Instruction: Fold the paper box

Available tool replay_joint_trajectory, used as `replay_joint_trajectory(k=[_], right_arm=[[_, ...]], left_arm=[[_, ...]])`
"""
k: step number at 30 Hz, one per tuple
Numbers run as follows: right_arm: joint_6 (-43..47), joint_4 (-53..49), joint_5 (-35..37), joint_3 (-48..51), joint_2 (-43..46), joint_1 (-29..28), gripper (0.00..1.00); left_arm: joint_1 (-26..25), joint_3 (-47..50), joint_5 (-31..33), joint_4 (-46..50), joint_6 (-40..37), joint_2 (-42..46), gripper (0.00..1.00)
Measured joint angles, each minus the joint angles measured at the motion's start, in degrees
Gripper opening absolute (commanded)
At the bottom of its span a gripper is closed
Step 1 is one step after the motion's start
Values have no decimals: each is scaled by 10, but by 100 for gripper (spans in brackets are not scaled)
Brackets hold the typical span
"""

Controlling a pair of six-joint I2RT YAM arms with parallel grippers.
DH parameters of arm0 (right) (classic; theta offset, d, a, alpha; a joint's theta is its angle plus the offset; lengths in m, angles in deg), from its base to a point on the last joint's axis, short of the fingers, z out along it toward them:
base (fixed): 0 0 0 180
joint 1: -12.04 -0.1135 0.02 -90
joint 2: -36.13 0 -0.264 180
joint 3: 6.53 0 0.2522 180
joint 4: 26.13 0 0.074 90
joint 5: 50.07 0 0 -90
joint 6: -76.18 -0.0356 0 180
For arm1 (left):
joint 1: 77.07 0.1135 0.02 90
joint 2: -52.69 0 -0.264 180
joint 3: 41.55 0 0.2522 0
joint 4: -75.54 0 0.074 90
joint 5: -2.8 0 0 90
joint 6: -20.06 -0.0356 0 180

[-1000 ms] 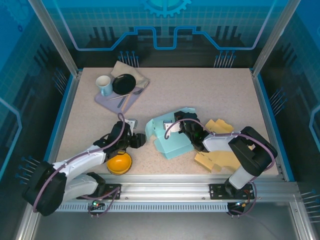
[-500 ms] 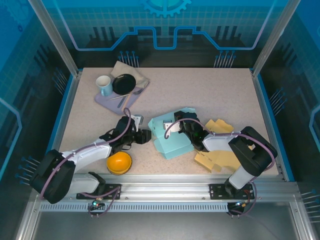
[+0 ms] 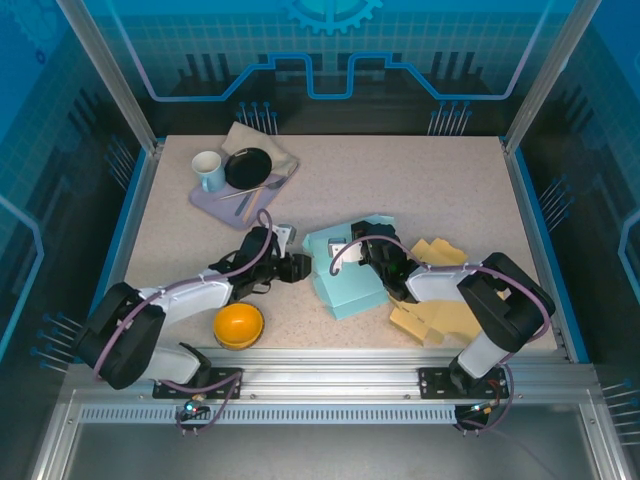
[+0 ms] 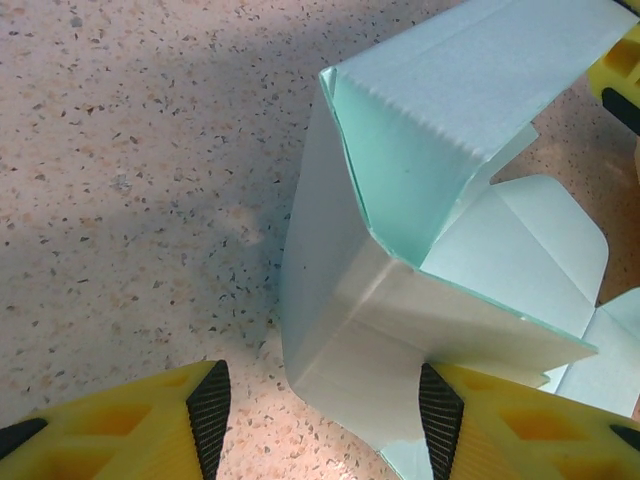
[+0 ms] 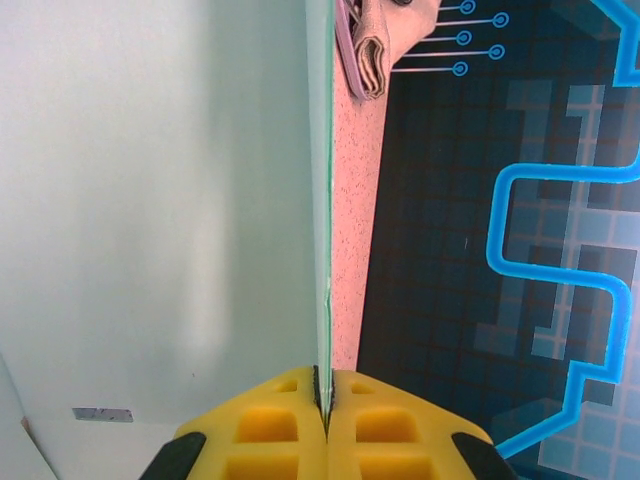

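The paper box (image 3: 347, 272) is pale mint card, partly folded, lying in the middle of the table. My left gripper (image 3: 299, 266) is at its left corner. In the left wrist view the box (image 4: 430, 250) has a raised wall and open flaps. Its lower corner reaches between the open left gripper (image 4: 325, 420). The right pad (image 4: 440, 420) is against the card and the left pad (image 4: 208, 415) is apart from it. My right gripper (image 3: 366, 256) is at the box's far right side. In the right wrist view it (image 5: 324, 395) is shut on the thin edge of an upright box panel (image 5: 150, 200).
An orange bowl (image 3: 238, 325) sits near the front edge by the left arm. A grey tray (image 3: 212, 204) at the back left carries a mug (image 3: 208, 170), a black plate (image 3: 247, 167) and cutlery. Flat yellow card pieces (image 3: 438, 318) lie under the right arm.
My left gripper has moved right across the table and now straddles the box's left corner. The box's near edge has shifted slightly to the right. The right gripper keeps its pinch.
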Motion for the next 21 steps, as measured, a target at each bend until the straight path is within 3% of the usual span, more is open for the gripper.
replay_joint_trajectory(k=[9, 21], right_arm=[[0, -1, -4, 0, 0, 0, 0], [0, -1, -4, 0, 0, 0, 0]], left_arm=[[-7, -20, 37, -3, 0, -31, 57], [-19, -33, 39, -27, 11, -70, 56]])
